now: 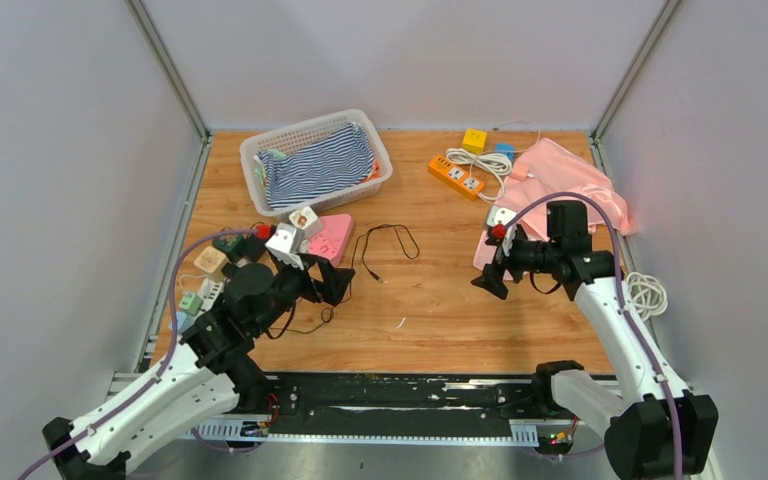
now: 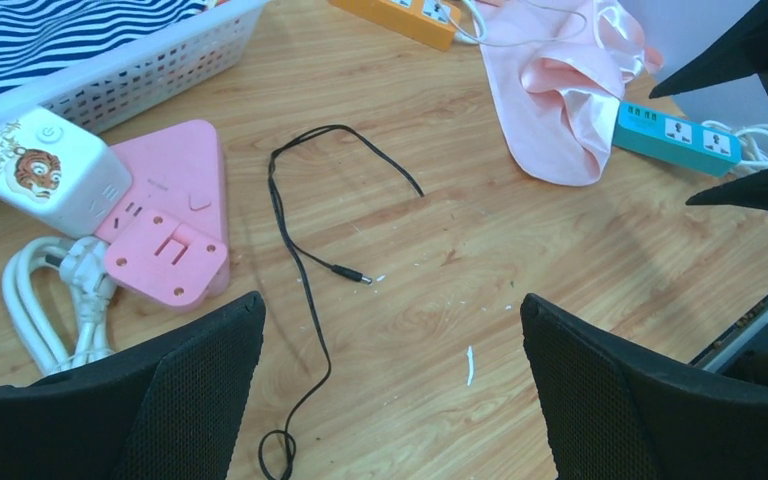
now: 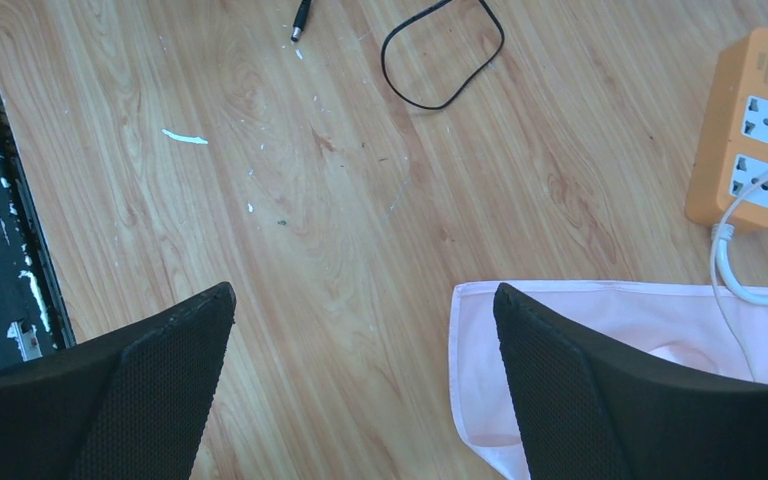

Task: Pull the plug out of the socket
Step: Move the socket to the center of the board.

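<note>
Hovering over the wooden table [image 1: 430, 320], the left gripper [image 2: 390, 320] and right gripper [image 3: 360, 295] are both standing spread wide, gripping nothing. Beyond the left one, a white cube socket [image 2: 45, 170] is showing a tiger picture and orange characters too small to read. Farther back, the orange power strip [image 1: 457, 175] is lying beside a pink cloth [image 1: 570, 180]. A white cord [image 1: 480, 160] is meeting the strip, its plug too small to make out.

We see a wooden surface [image 1: 440, 310] carrying a white basket [image 1: 252, 165], an orange strip [image 1: 456, 177], a pink cloth [image 1: 570, 180], a loose black cable [image 2: 348, 273] and a pink block [image 1: 332, 238]; small blocks [image 1: 210, 262], perhaps toys, crowd its left edge.
</note>
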### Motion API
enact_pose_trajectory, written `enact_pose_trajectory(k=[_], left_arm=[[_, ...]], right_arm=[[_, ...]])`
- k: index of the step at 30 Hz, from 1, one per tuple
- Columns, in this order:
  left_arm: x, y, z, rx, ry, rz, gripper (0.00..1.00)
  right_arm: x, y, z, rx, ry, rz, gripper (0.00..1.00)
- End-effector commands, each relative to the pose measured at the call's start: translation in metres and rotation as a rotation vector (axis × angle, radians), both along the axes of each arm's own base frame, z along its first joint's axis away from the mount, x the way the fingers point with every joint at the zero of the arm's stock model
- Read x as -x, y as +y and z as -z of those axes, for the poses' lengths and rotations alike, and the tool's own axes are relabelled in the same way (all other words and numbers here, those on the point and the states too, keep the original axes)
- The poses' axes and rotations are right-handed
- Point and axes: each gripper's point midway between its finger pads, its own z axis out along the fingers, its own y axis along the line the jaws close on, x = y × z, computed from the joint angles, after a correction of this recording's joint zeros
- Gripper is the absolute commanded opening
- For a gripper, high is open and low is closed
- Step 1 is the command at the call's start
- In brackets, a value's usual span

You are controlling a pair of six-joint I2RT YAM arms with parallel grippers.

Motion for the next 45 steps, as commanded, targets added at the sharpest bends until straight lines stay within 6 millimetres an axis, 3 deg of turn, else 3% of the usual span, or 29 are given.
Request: enact_pose_trajectory(k=[1,8,12,18,22,29,31,37,41,45], left_arm=[[-0.005,-0.009,0.004,0.044,-0.062,0.028,1.00],[-0.021,-0.018,0.020,0.034,0.021,-0.026,1.00],[-0.029,-0.021,0.013,0.131,0.013,-0.068,1.00],[-0.042,-0.009,0.028,0.251,0.092,-0.242,1.00],[-0.052,0.001,0.027,0.326,0.071,-0.334,0.98],[-0.059,0.012,0.043,0.219,0.055,-0.390,0.94],[-0.058,0.018,0.050,0.223,0.059,-0.415,1.00],[-0.065,0.036,0.058,0.233,0.065,-0.549,1.00],[-0.072,0.040,0.076,0.198,0.132,-0.639,1.00],[-0.077,0.057,0.089,0.088,0.237,-0.821,1.00]], right_arm=[[0.012,0.003,0.010,-0.021,0.041,-0.046,1.00],[0.019,0.006,-0.003,-0.041,-0.006,-0.076,1.00],[0.021,0.007,-0.004,-0.029,-0.010,-0.089,1.00],[0.022,0.008,-0.001,0.019,-0.027,-0.108,1.00],[0.008,-0.005,0.007,0.089,-0.025,-0.029,1.00],[-0.001,-0.012,0.014,0.128,0.006,0.019,1.00],[-0.003,-0.014,0.021,0.145,0.025,0.023,1.00],[-0.008,-0.016,0.032,0.170,0.067,0.029,1.00],[-0.011,-0.020,0.038,0.196,0.075,0.042,1.00],[-0.012,-0.020,0.040,0.203,0.081,0.044,1.00]])
